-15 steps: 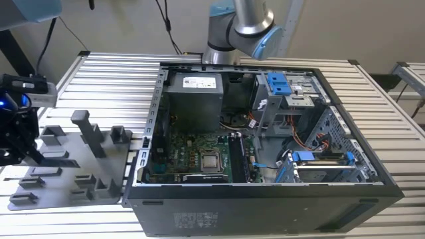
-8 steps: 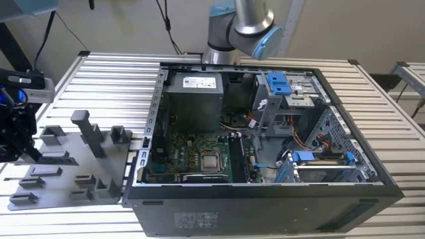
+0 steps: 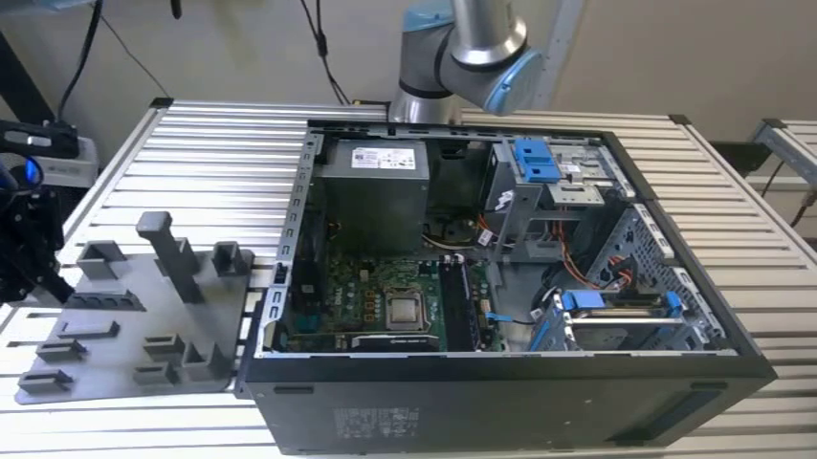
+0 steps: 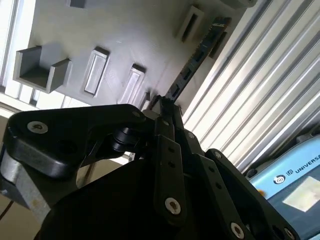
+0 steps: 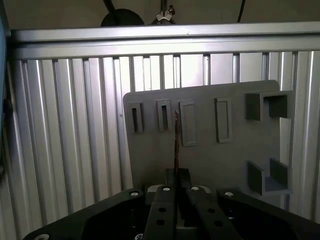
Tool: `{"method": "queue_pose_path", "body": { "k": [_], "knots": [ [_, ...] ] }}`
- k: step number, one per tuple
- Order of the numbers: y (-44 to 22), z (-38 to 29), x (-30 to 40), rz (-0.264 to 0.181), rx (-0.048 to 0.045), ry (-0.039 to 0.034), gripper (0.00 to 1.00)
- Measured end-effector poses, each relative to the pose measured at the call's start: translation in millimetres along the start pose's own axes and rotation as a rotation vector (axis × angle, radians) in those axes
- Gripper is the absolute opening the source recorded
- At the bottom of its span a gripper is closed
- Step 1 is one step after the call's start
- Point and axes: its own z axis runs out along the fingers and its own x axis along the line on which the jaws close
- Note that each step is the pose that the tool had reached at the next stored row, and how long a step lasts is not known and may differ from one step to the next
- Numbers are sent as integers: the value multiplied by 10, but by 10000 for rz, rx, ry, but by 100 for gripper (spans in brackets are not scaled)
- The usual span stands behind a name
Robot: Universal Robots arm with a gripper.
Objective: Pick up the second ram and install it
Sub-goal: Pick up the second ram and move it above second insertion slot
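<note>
I am watching the ram [image 4: 197, 55] [image 5: 176, 142] sticking out from the tips of the tool [image 4: 165, 107], a thin dark stick showing nearly edge-on in the first wrist view and hanging over the grey plate [image 5: 205, 160] of slots and blocks; whether its far end is touching the plate I cannot tell. The tool is clamping the ram's near end, its fingers [image 5: 162, 192] pressed close on either side. In the exterior view the plate is lying on the ribbed tabletop [image 3: 191, 153] at the exterior view's left, just beside the open computer case [image 3: 511, 382].
</note>
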Motion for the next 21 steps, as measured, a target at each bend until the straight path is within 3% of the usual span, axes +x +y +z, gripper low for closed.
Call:
{"method": "queue_pose_path", "body": {
  "k": [21],
  "knots": [
    [-11, -343, -7, 39, 1, 1, 14]
  ]
}}
